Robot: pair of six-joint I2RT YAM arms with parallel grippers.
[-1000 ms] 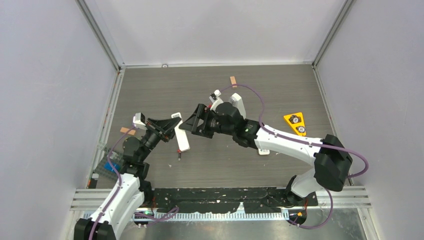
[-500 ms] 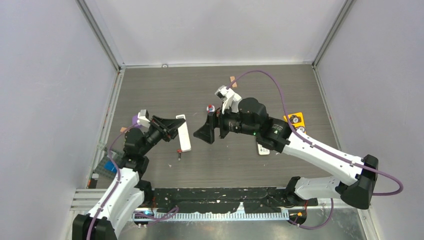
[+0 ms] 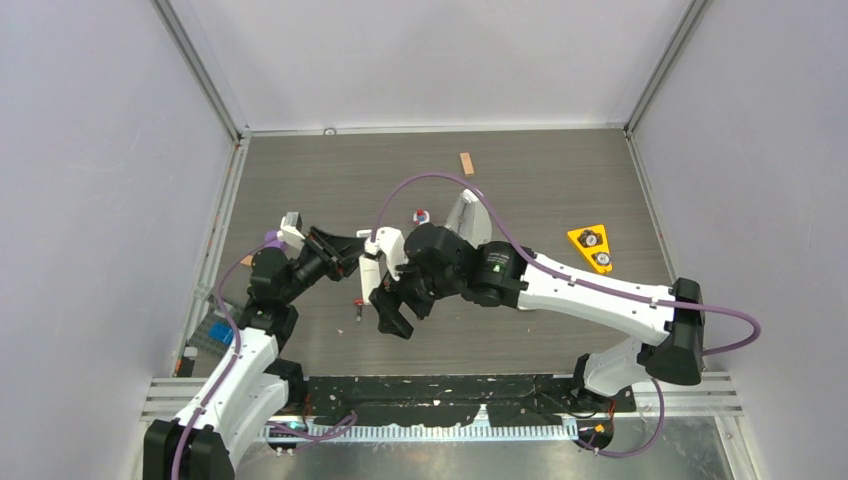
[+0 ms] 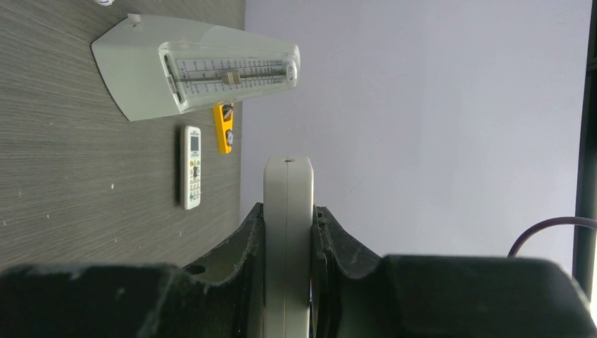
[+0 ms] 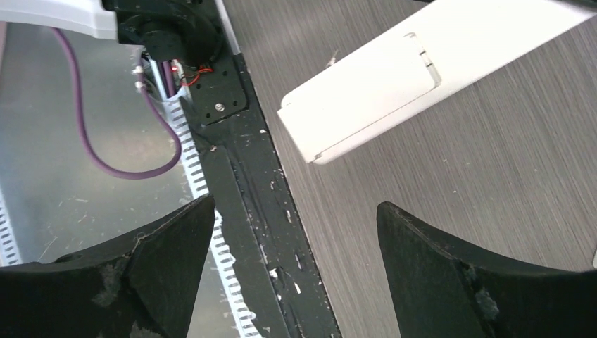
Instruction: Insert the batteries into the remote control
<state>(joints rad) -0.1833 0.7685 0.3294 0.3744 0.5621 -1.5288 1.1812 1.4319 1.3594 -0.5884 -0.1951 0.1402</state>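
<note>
My left gripper [image 3: 352, 256] is shut on the long white remote control [image 3: 370, 274] and holds it on edge above the table. In the left wrist view the remote [image 4: 288, 204] stands edge-on between both fingers. My right gripper [image 3: 394, 312] is open and empty, just on the near side of the remote. The right wrist view shows the remote's white back with its cover [image 5: 394, 81] beyond my wide-open right gripper [image 5: 294, 208]. One small dark battery with a red end [image 3: 358, 305] lies on the table below the remote. Other batteries are not visible.
A grey metronome [image 4: 190, 67] lies at mid-table, partly hidden by my right arm [image 3: 466, 213]. A short white remote with buttons [image 4: 191, 167] and a yellow triangular piece [image 3: 592, 247] are to the right. A small wooden block [image 3: 466, 163] lies far back. The black near rail [image 5: 246, 176] is nearer than my right gripper.
My right arm has swung from the right of the remote round to its near side, the gripper staying open. My left gripper still holds the remote, shifted slightly right.
</note>
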